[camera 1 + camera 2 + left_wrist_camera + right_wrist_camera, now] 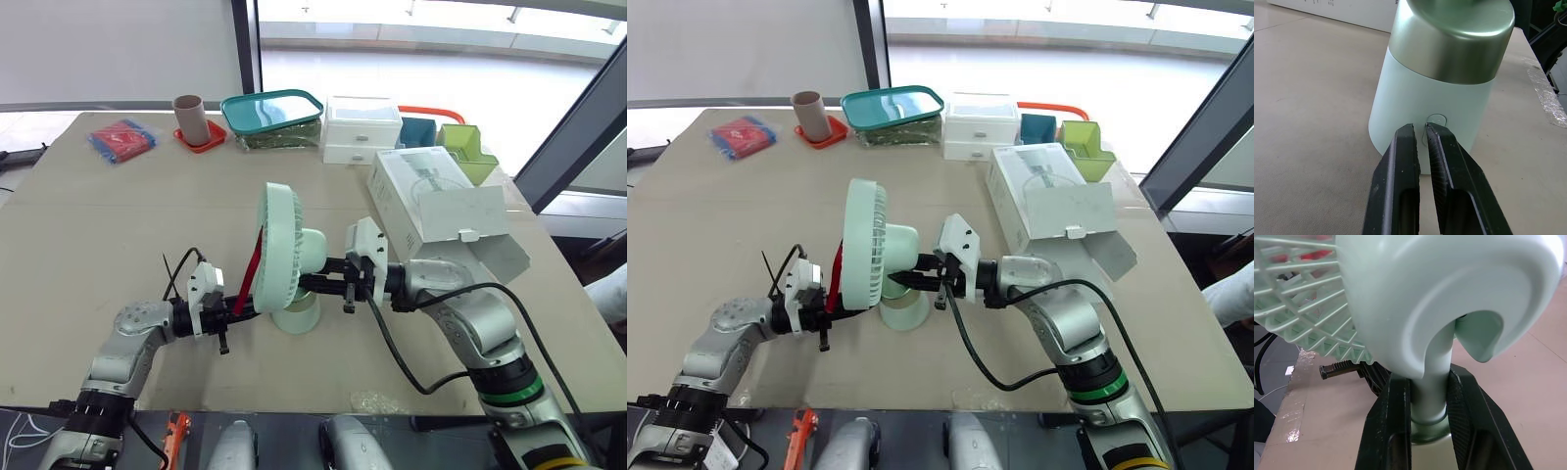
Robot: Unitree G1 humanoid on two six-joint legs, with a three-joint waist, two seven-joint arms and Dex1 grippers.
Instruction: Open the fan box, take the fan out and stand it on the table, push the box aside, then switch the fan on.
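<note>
Switching on is in hand. The pale green desk fan [279, 250] stands near-centre on the beige desk [98, 225], with the opened white cardboard box [431, 196] to its far right. The right end effector [1429, 379] clamps the fan's stem. The left end effector [1421, 129], pinched narrow, is at the round base button [1436, 120], so a short, straight press should come next.

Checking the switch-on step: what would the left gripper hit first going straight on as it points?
The small round button low on the base of the fan; the shut tips of the left gripper look almost on it, contact unclear.
</note>
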